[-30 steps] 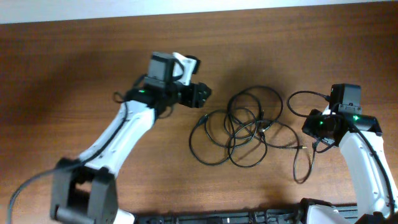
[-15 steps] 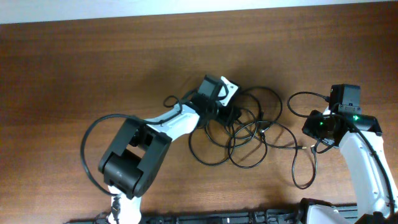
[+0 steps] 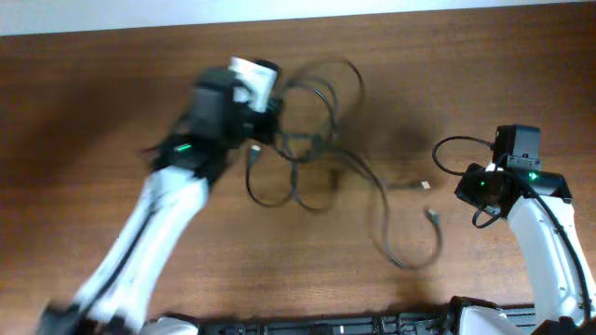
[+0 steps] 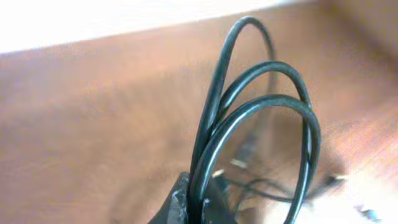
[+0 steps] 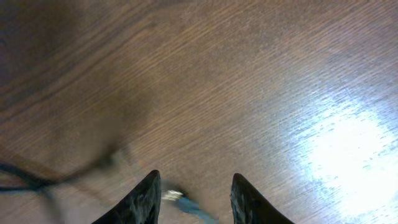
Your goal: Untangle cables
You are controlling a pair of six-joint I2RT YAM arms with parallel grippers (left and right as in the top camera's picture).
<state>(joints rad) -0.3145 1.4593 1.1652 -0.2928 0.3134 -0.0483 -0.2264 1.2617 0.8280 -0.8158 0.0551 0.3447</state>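
My left gripper (image 4: 196,202) is shut on the cables (image 4: 273,106). Three black loops rise from between its fingers, lifted off the table. From overhead, the left gripper (image 3: 272,126) is blurred at the upper left, with the cables (image 3: 317,102) bunched beside it. One strand trails down to the right (image 3: 396,251), and a plug end (image 3: 424,186) lies on the wood. My right gripper (image 5: 196,186) stands open above the table, with a blurred plug (image 5: 180,198) lying below, between its fingers. Overhead, the right gripper (image 3: 466,191) sits at the right, apart from the cables.
The wooden table (image 3: 112,112) fills the view, with a bright strip along its far edge. The right arm's own thicker black wire (image 3: 452,147) loops beside its wrist. A dark rail (image 3: 326,326) runs along the near edge.
The left gripper closed on the cable bundle and swept it up and to the left. The loops stretched out and the trailing ends dragged left. The right arm stayed put.
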